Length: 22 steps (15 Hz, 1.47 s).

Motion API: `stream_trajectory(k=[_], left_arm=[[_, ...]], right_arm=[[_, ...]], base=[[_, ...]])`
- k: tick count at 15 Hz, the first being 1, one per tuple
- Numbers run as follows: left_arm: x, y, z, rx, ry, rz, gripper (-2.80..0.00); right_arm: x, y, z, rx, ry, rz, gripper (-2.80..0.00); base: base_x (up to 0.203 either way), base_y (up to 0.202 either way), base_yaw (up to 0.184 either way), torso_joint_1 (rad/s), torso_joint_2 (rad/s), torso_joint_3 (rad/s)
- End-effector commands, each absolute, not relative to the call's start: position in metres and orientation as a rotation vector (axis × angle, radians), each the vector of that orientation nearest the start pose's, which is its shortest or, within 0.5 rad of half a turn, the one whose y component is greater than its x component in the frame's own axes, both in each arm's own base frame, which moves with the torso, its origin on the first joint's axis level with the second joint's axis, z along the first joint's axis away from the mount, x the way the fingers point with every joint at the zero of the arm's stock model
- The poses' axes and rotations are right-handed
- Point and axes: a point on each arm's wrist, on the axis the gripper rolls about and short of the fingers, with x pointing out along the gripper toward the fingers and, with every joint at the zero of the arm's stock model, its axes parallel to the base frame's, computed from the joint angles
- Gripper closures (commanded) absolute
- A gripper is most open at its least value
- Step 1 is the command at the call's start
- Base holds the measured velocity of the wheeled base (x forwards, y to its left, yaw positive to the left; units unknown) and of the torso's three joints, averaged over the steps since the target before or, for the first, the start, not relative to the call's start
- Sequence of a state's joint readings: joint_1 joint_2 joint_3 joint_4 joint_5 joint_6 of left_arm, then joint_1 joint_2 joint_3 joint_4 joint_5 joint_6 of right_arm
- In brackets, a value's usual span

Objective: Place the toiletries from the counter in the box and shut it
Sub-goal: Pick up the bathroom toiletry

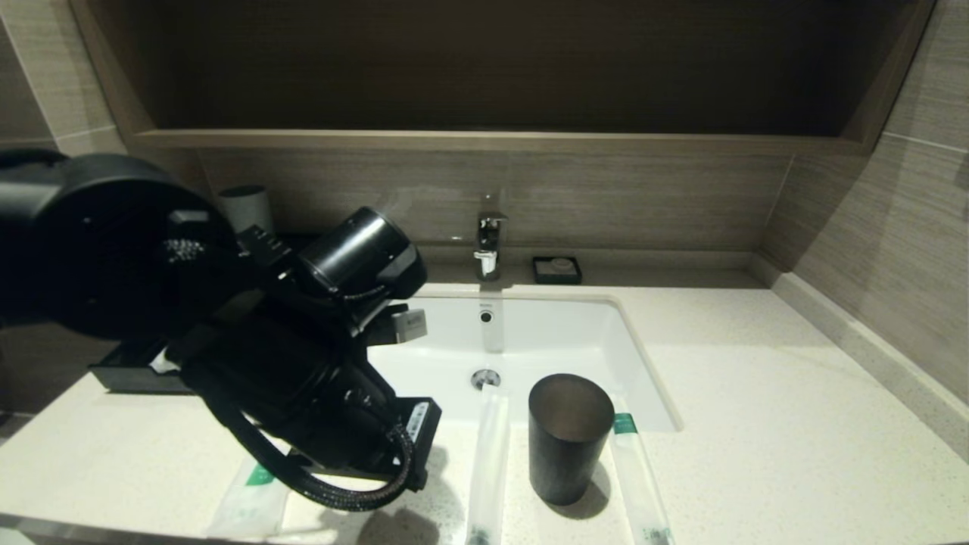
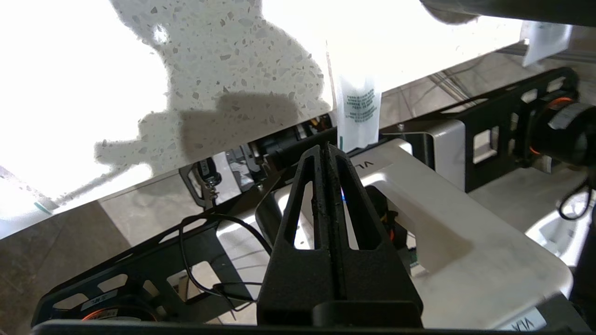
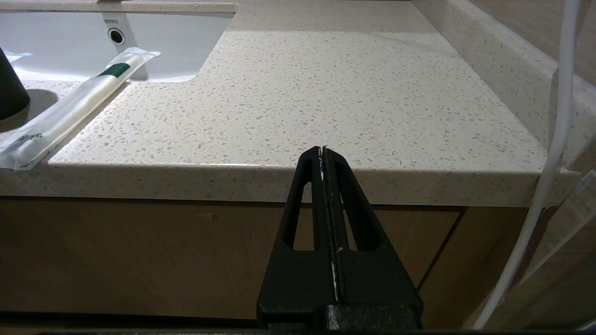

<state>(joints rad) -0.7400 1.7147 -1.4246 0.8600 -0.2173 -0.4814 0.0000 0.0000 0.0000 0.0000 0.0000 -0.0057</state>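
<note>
Left wrist view is showing your left pincer (image 2: 327, 148) clenched, empty, a sachet (image 2: 357, 111) lying just beyond its tips, overhanging the counter (image 2: 242, 60) edge. Your right pincer (image 3: 323, 151) is idling clenched below that edge.

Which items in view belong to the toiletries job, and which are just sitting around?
Job items:
- long sachet beside the cup
- long sachet on the cup's other side
- flat sachet near the front edge
- box behind the left arm
- counter
- left gripper, shut, empty

Lying about:
- dark cup
- soap dish
- faucet
- pale cup
</note>
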Motion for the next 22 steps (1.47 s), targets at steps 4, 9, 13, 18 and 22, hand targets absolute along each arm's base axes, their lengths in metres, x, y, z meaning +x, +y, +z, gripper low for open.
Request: stream_trajectory(k=[4, 9, 13, 18, 22], left_arm=[[0.197, -0.204, 0.222, -0.046, 1.311, -0.500, 0.00], [0.198, -0.217, 0.225, -0.041, 1.313, -0.461, 0.00], [0.201, -0.222, 0.230, -0.043, 1.333, -0.457, 0.00], [0.202, -0.227, 0.229, -0.046, 1.346, -0.449, 0.00], [0.200, -0.228, 0.232, -0.041, 1.346, -0.455, -2.80]], right_arm=[[-0.023, 0.000, 0.075, -0.006, 0.000, 0.000, 0.00], [-0.023, 0.000, 0.075, -0.006, 0.000, 0.000, 0.00], [-0.023, 0.000, 0.075, -0.006, 0.000, 0.000, 0.00], [-0.023, 0.000, 0.075, -0.006, 0.000, 0.000, 0.00], [-0.023, 0.000, 0.075, -0.006, 0.000, 0.000, 0.00]], base=[[0.000, 0.000, 0.000, 0.000, 0.00, 0.000], [0.000, 0.000, 0.000, 0.000, 0.00, 0.000], [0.000, 0.000, 0.000, 0.000, 0.00, 0.000], [0.000, 0.000, 0.000, 0.000, 0.00, 0.000], [0.000, 0.000, 0.000, 0.000, 0.00, 0.000]])
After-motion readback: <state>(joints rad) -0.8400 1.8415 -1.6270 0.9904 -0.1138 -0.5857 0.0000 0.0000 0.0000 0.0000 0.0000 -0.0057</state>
